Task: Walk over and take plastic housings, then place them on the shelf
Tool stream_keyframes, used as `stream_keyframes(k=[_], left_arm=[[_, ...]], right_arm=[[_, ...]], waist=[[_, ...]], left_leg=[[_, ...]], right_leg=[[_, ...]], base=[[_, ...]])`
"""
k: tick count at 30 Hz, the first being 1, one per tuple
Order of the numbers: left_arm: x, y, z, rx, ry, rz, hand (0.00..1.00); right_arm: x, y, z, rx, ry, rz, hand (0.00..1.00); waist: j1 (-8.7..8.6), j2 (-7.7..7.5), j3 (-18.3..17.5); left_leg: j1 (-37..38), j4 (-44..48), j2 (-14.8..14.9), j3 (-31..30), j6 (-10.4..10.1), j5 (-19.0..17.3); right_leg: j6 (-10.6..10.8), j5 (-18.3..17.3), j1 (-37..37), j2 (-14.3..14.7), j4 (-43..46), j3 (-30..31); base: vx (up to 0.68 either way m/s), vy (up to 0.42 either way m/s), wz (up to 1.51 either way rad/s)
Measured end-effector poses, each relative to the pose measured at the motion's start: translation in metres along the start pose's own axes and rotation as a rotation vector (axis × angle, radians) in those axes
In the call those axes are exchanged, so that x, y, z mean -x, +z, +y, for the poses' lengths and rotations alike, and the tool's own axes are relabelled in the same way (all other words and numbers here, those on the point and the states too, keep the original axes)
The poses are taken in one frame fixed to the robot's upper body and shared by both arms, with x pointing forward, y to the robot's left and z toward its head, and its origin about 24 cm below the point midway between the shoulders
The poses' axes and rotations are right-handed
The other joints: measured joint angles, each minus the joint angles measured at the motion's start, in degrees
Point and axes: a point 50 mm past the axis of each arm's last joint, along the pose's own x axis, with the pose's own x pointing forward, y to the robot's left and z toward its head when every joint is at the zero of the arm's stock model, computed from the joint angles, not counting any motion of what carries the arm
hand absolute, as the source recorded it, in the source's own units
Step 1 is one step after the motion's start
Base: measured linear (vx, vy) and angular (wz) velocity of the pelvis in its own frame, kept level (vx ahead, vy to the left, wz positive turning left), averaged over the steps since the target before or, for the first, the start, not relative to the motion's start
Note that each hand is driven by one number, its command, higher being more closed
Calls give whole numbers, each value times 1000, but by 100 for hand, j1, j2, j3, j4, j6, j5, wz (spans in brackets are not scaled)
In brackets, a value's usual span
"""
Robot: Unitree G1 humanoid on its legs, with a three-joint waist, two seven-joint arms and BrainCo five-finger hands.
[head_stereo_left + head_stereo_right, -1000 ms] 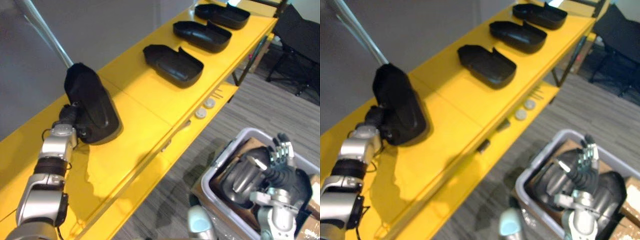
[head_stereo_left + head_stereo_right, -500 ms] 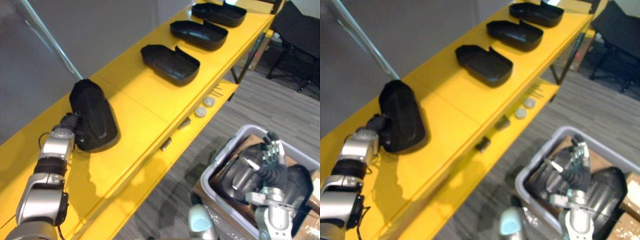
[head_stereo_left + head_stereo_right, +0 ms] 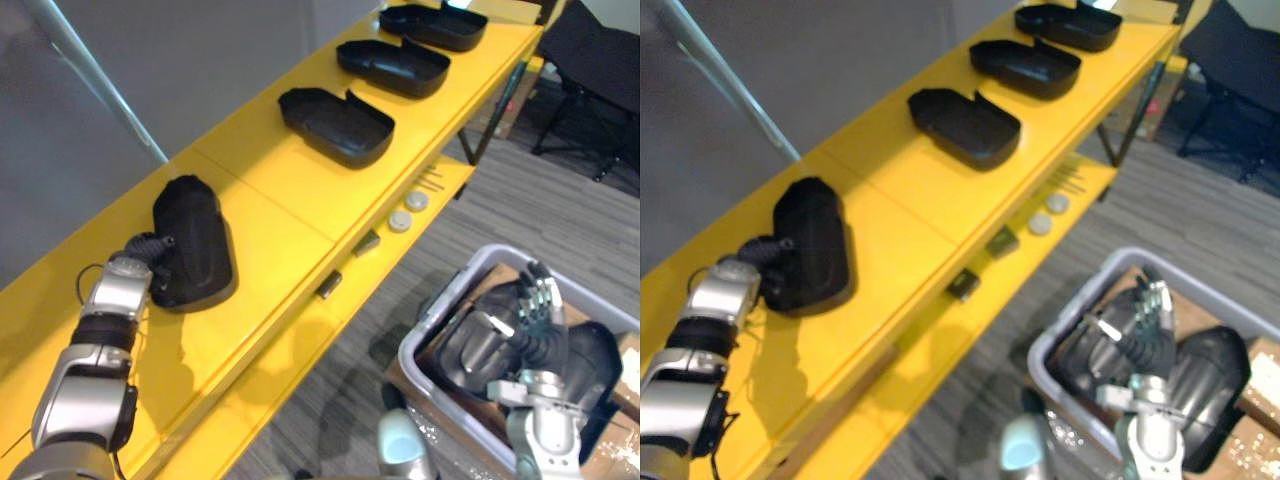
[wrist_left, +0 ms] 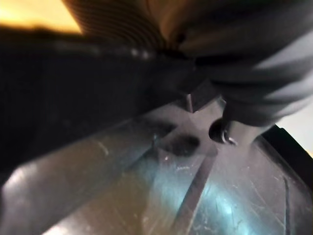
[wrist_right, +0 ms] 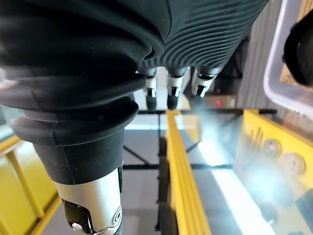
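Note:
A black plastic housing (image 3: 192,243) lies hollow side up on the yellow shelf (image 3: 270,210), at its near end. My left hand (image 3: 143,252) rests against that housing's near edge; its dark shell (image 4: 146,196) sits very close in the left wrist view. Three more housings (image 3: 335,125) (image 3: 392,65) (image 3: 432,22) lie open side up further along the shelf. My right hand (image 3: 535,318) hangs open, fingers (image 5: 168,90) straight, over the grey bin (image 3: 435,322) at the lower right, which holds more housings (image 3: 478,345).
A lower yellow ledge carries two round discs (image 3: 408,208) and small dark blocks (image 3: 364,243). A slanted metal pole (image 3: 100,85) stands behind the shelf. A black chair (image 3: 590,70) is at the far right, and a cardboard box (image 3: 630,362) sits beside the bin.
The housing at my left hand has tipped down from standing on edge to lying flat on the shelf. The right hand has stayed over the bin.

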Motion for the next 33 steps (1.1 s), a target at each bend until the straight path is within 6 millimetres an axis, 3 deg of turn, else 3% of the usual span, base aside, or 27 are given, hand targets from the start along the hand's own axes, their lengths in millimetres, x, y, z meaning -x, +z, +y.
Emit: stream_keyframes(k=[7, 14, 18, 20, 22, 26, 28, 31, 33], left_arm=[[-2, 1, 3, 63, 125, -34, 0], [19, 68, 28, 209, 360, -398, 0], [35, 82, 29, 259, 363, -540, 0], [42, 80, 25, 271, 349, -589, 0], [50, 79, 20, 326, 333, -633, 0], [74, 84, 27, 399, 343, -758, 0], [87, 85, 29, 451, 358, -828, 0], [104, 70, 31, 500, 413, -893, 0], [118, 46, 40, 586, 506, -922, 0]], right_arm=[[-2, 3, -4, -4, 25, -23, 0], [-11, 14, -8, -52, -13, -163, 0], [-29, 28, -8, -74, -58, -257, 0], [-40, 35, -5, -79, -49, -301, 0], [-50, 42, -6, -105, -71, -341, 0], [-73, 58, 2, -183, -74, -413, 0], [-82, 63, 7, -203, -55, -420, 0], [-95, 64, 23, -213, 22, -389, 0], [-105, 64, 37, -220, 94, -358, 0]], waist=[[-31, 91, -58], [4, 148, -126], [146, 150, -314], [213, 130, -425], [399, 109, -655], [563, -11, -822], [725, -33, -865], [898, -92, -987], [1144, -145, -1054]], left_leg=[[8, -45, -4, 131, 38, 29], [35, -179, 7, -9, 46, 129], [103, -195, 30, -68, 36, 144], [209, -234, 33, -192, 35, 144], [211, -299, -1, -244, 41, 168], [208, -407, -81, -573, 79, 281], [177, -413, -85, -682, 86, 305], [83, -487, -101, -1012, 80, 417], [-14, -592, -107, -1231, 61, 541]], right_leg=[[9, 162, 4, 5, -180, 89], [-7, 260, 206, -28, -352, -36], [-11, 265, 338, -34, -395, -161], [-11, 265, 562, -59, -496, -292], [5, 290, 612, -65, -577, -349], [10, 293, 820, -191, -669, -682], [10, 293, 875, -216, -686, -804], [7, 295, 1024, -267, -794, -1159], [-22, 317, 1050, -263, -862, -1390]], base=[[-26, -4, -8], [-28, -17, 9], [-5, -20, 13], [-10, -3, 26], [-7, -14, 18], [-16, -2, 37], [-19, -17, 38], [-4, -37, 53], [-6, -57, 51]])
